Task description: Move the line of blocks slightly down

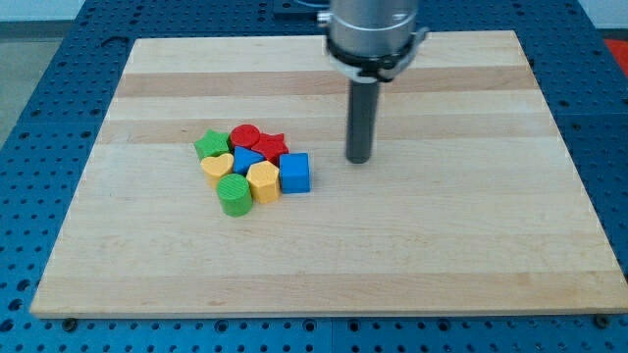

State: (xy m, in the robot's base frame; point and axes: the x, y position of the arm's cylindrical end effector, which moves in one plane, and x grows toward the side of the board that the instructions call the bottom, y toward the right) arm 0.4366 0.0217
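Note:
Several small blocks sit packed together left of the board's middle. At the cluster's top are a green star [210, 146], a red cylinder [244, 135] and a red star [272, 145]. Below them lie a yellow heart [217, 168], a blue triangle [246, 160], a yellow pentagon-like block [263, 181] and a blue cube [294, 173]. A green cylinder [234, 194] is lowest. My tip [359, 160] stands to the right of the cluster, apart from the blue cube and the red star by about a block's width.
The wooden board [412, 245] lies on a blue perforated table [39, 118]. The arm's grey body [375, 29] hangs over the board's top edge.

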